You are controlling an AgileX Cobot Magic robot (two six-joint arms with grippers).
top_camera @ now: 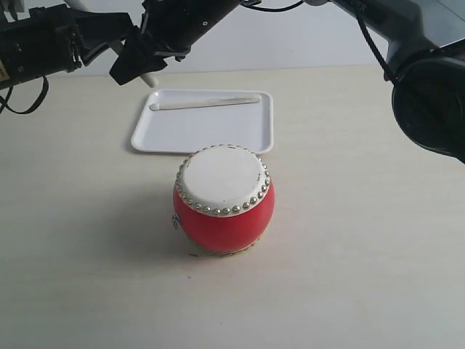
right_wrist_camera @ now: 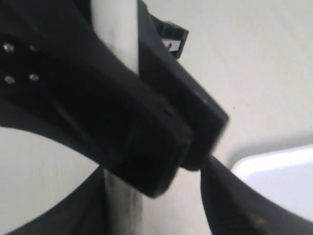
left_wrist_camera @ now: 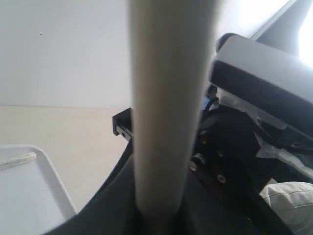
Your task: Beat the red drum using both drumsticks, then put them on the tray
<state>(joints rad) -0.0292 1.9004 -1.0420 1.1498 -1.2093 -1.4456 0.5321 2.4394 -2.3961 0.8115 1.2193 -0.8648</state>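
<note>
**Red drum mid-bench, one stick down, one aloft**

Red was the one drum point(top_camera: 224, 211), upright near the middle of the bench point(top_camera: 363, 262), its cream head facing up inside a ring of silver studs. One white tray point(top_camera: 251, 138) lay just behind it. In the exterior view the drum's far rim overlapped the tray's near rim, and I could not tell whether they touched.

I counted two drumsticks. The first drumstick point(top_camera: 207, 102) lay flat in the tray along its far rim, with its rounded end toward the far left corner. The second drumstick point(left_wrist_camera: 166, 98) was up in the air off that same corner, and my left tool point(left_wrist_camera: 156, 220) was clamped on it. My right tool point(right_wrist_camera: 146, 147) was close beside the left one. A pale stick ran through the black shapes in its wrist view, and its jaws stood apart.

Pale bench lay open on both sides of the drum and in front of it. Most of the tray floor on the near side of the first drumstick was bare.
</note>
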